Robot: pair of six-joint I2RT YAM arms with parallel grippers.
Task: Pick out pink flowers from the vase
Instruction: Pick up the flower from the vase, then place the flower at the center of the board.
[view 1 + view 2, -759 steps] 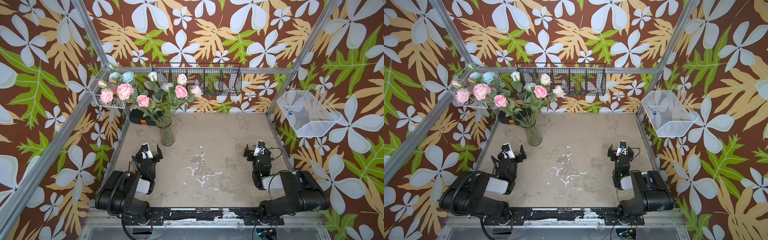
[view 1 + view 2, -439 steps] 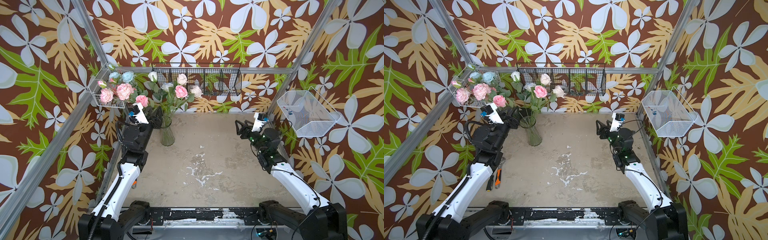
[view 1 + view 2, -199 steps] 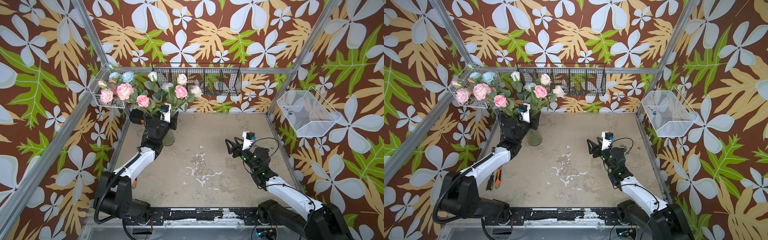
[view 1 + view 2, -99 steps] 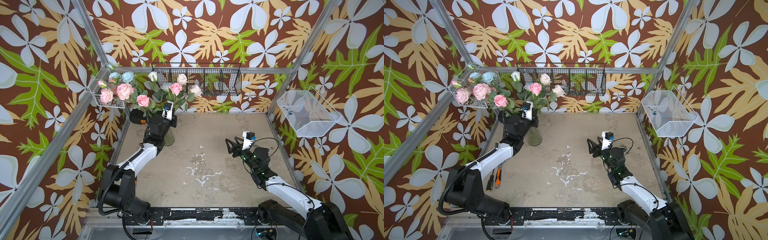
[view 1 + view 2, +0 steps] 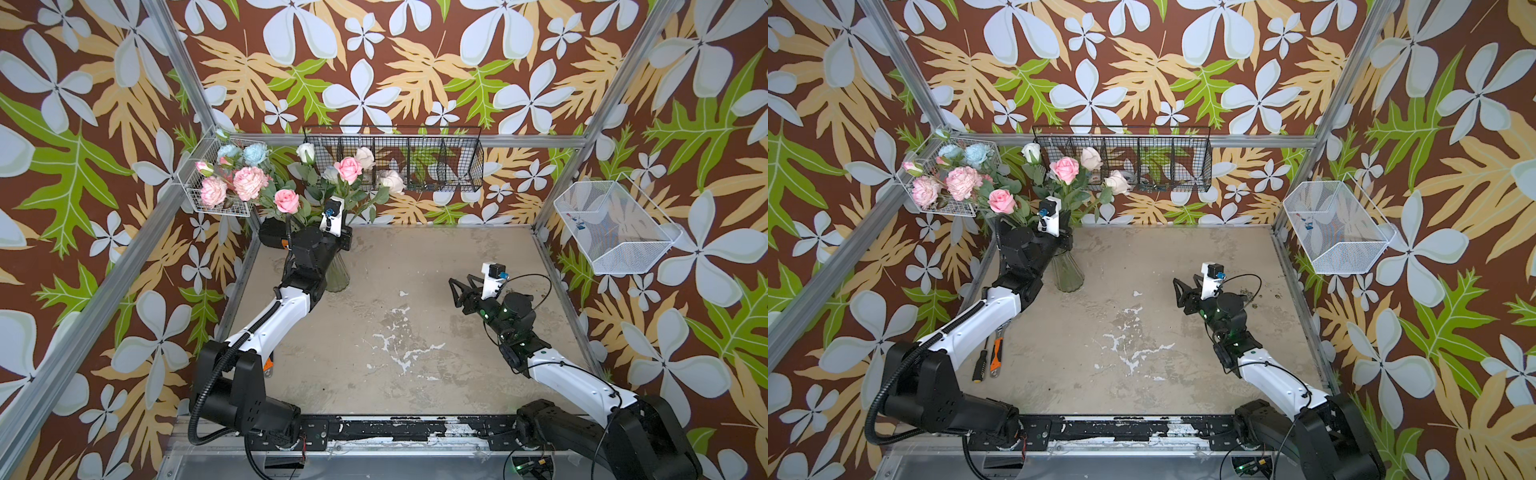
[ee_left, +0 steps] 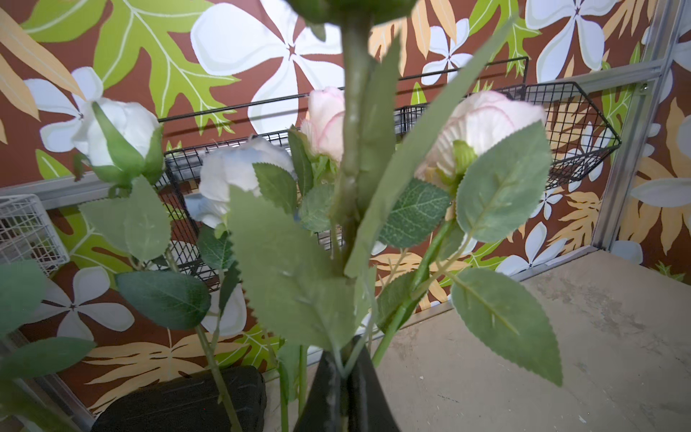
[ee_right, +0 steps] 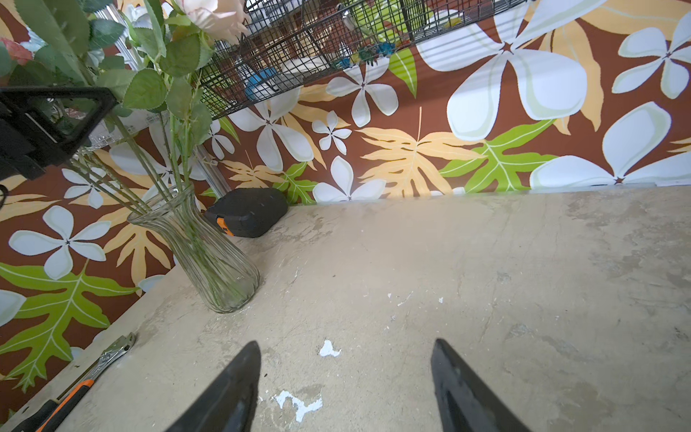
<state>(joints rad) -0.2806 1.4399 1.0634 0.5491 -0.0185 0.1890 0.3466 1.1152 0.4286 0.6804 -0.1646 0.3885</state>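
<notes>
**Left claw** [image 6: 343,361]: the fingers are pressed together and a green stem [image 6: 351,157] is pinched between them, just above the flared rim of the ribbed glass vase [image 5: 337,277]. In the left wrist view the stem runs away from the claw. Its head is cut off at the picture's edge, so only the green calyx is shown. In a top view a pink rose [image 5: 348,169] sits directly beyond the wrist camera, so the pinched stem is judged to be that rose's.

**Relation noted:** the stem's long axis is close to upright and nearly in line with the vase's own axis. Its lower end is down in the glass among the other stems. Withdrawal is therefore judged to be needed along the stem, upward, until the foot clears the rim. A sideways pull would be expected to drag neighbouring leaves or tip the vase.

A second pink rose [image 5: 286,200] is seen just beside the left wrist. Ruffled pink heads [image 5: 249,183] are seen at the white wire basket [image 5: 187,187]. Whether these stand in the vase cannot be told.

**Right claw** [image 7: 346,342]: it is spread with nothing between the fingers, above bare worktop [image 5: 415,257] and well apart from the vase. The left arm is the nearer.
</notes>
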